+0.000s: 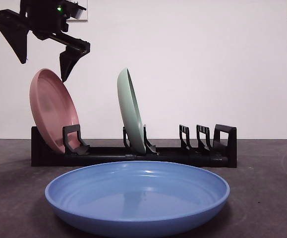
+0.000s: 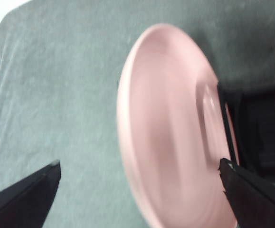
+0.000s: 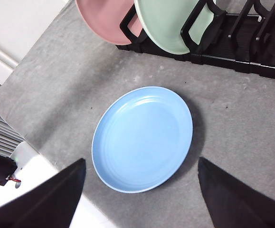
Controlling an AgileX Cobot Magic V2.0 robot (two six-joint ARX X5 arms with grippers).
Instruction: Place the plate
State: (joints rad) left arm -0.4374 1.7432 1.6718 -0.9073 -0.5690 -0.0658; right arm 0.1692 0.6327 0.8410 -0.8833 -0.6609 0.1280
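Now: blue plate (image 1: 138,198) lies flat on table (image 1: 267,188) before rack (image 1: 133,153); pink plate (image 1: 54,110), green plate (image 1: 131,110) racked. Left gripper (image 1: 41,49) above pink, jaws spread, empty. Right gripper (image 3: 139,199) hovers, jaws wide. Likely rigid, light, slick; grip rim.

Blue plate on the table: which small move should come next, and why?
Probably the right gripper should lower toward the blue plate to grasp its rim. The plate lies flat on the table in front of the rack, where the pink plate and green plate already stand. The right gripper hangs open off to the side of it; the left gripper is open over the pink plate.
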